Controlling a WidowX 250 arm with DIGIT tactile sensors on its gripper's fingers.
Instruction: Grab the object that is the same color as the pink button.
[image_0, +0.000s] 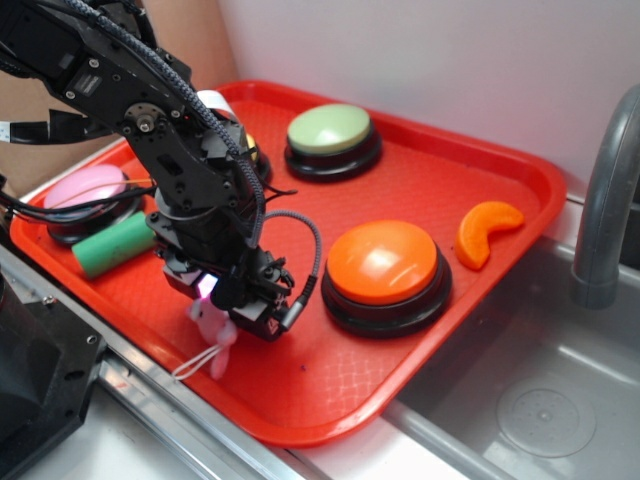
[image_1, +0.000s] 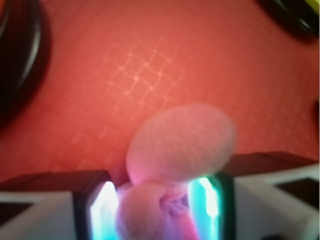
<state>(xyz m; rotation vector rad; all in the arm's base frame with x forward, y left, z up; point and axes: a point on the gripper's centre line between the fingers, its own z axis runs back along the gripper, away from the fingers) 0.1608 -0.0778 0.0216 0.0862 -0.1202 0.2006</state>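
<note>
Pink plush toy (image_1: 175, 150) sat clamped between end effector (image_1: 157, 205) pads; grasp step underway; next: lift clear of red tray (image_0: 400, 190).

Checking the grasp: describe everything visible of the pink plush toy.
The pink plush toy is small, soft and fuzzy, with a rounded head and a thin white string trailing below. It sits between the gripper fingers, pinched at its body, head poking forward over the red tray. Whether it touches the tray is unclear.
</note>
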